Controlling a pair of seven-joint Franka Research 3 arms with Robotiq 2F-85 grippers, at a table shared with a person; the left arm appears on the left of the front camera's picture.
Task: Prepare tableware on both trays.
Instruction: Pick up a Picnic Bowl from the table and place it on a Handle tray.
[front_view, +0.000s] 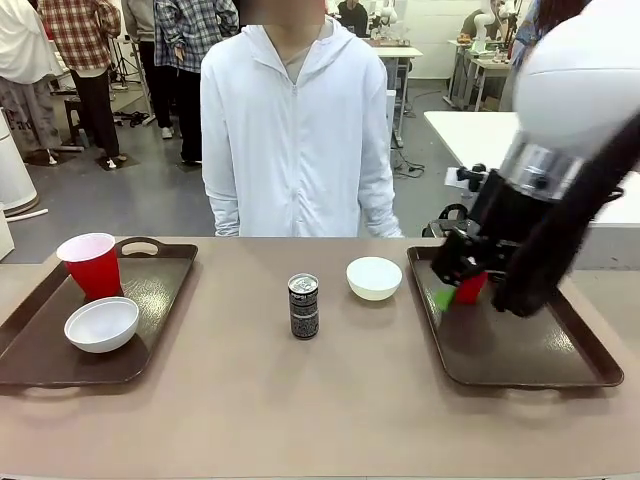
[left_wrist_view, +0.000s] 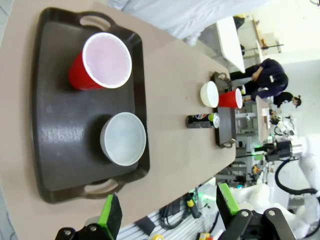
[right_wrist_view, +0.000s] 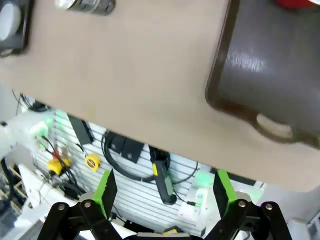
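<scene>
Brown plastic on both flanks: saw L tray (front_view: 150, 295) at the left side of the table (front_view: 300, 400), R tray (front_view: 520, 355) at the right. Found L cup (front_view: 92, 265), red, upright, on L tray's far end. Saw L bowl (front_view: 101, 324), white, mouth up, on the same tray toward the near end, near the cup but apart from it in the L wrist view. Caught the can (front_view: 304, 306) standing upright on bare table, roughly midway btw the trays, on neither. Spotted mid bowl (front_view: 374, 278), white, mouth up, also on bare table, beyond and right of the can, just beside R tray's far-left corner, outside the rim. Picked out R cup (front_view: 470, 289), red, on R tray's far end, mostly hidden behind the R arm's black fingers. Saw R gripper (right_wrist_view: 162, 197) hanging over R tray's far-left part, close to R cup, w/ jaws spread wide in wrist view and nothing btw the green pads (right_wrist_view: 105, 192). Released, grasping nothing. Couldn't judge pad-to-cup contact from the front. Found L gripper (left_wrist_view: 167, 215) short of L tray's near handle, jaws wide apart too, pads (left_wrist_view: 107, 215) empty, holding nothing. Noted a person (front_view: 295, 130) in a white zip jacket standing at the far side, behind the can, arms down.
</scene>
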